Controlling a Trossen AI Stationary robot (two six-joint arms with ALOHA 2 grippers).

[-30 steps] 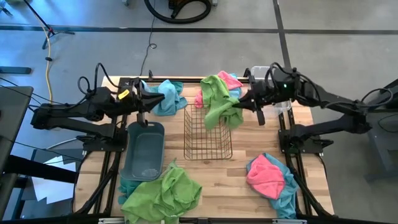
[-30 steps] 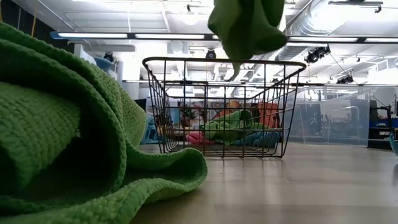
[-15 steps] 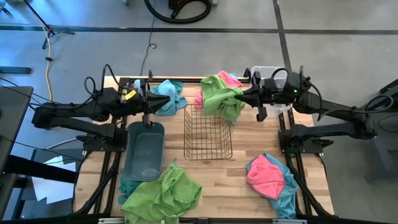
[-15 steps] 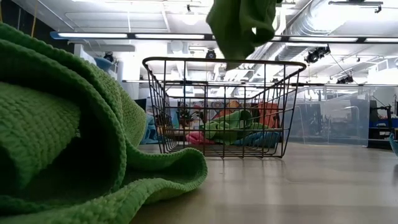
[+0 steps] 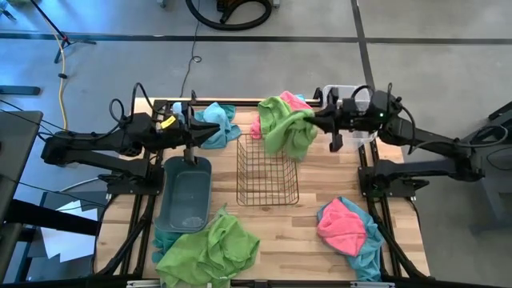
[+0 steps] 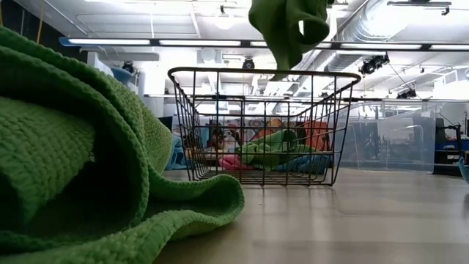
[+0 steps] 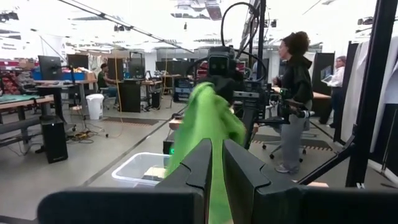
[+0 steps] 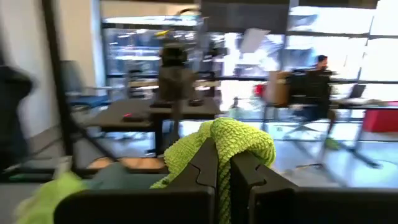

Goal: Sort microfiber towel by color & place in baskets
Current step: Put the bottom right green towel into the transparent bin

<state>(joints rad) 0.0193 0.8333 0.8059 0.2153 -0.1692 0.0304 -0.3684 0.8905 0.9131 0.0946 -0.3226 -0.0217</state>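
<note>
Since the earlier frame my right tool (image 5: 318, 120) has pulled back toward the counter's far edge, and the lime green towel (image 5: 286, 132) it pinches between closed fingers now hangs over the far rim of the wire mesh basket (image 5: 267, 170). My left tool (image 5: 214, 129) waits near the teal towel (image 5: 214, 120), its fingers narrow and holding nothing. The wire basket and the grey-blue tub (image 5: 184, 194) both look empty. I cannot tell what the clear bin (image 5: 346, 94) holds.

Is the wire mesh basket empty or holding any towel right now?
Empty: the wire basket shows bare wood through its mesh; the green towel hangs above it from the right gripper.
</note>
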